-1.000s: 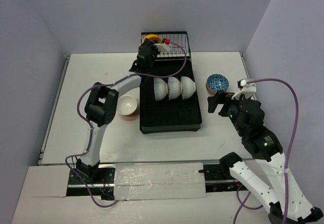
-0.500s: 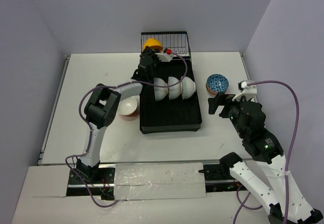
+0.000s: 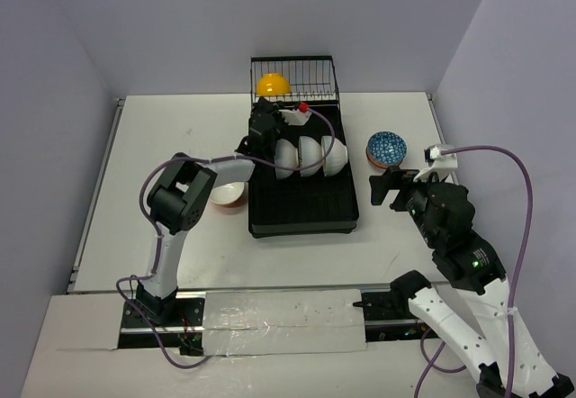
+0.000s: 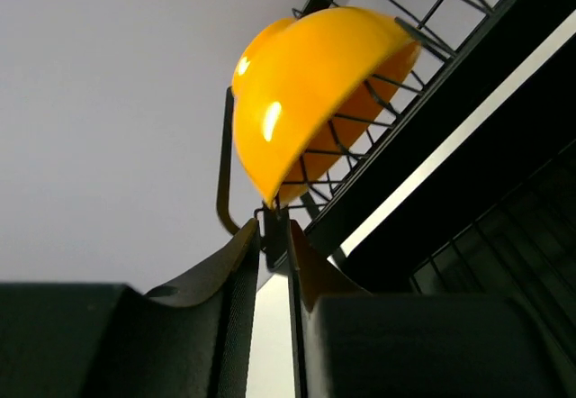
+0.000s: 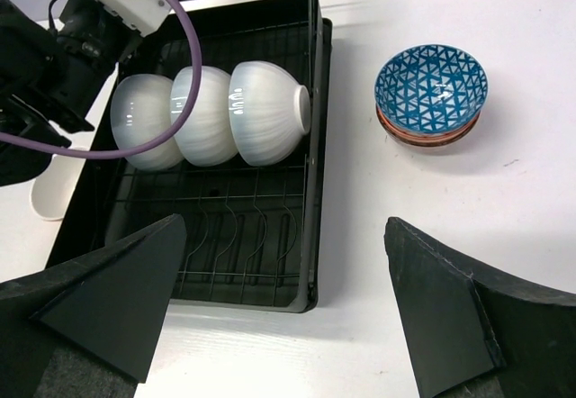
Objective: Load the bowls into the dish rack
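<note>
The black dish rack (image 3: 303, 213) lies mid-table, its wire basket (image 3: 310, 78) at the far end. A yellow bowl (image 3: 272, 84) rests tilted in that basket (image 4: 423, 33), free of any grip. Just short of the yellow bowl (image 4: 315, 92), my left gripper (image 4: 273, 236) stands open by a narrow gap, holding nothing. Three white bowls (image 3: 309, 157) stand on edge in the rack (image 5: 225, 263). Blue-patterned bowls (image 3: 386, 148) are stacked right of the rack. My right gripper (image 5: 283, 303) hangs wide open and empty above the rack's near right corner.
A bowl with a white inside and reddish outside (image 3: 227, 191) sits on the table left of the rack, partly under my left arm. The left arm's purple cable (image 5: 180, 74) loops over the white bowls (image 5: 207, 114). Walls close the table at the back and sides.
My left gripper has let go of the yellow bowl, which now sits in the wire basket, and has drawn back toward the white bowls. The right arm has barely moved.
</note>
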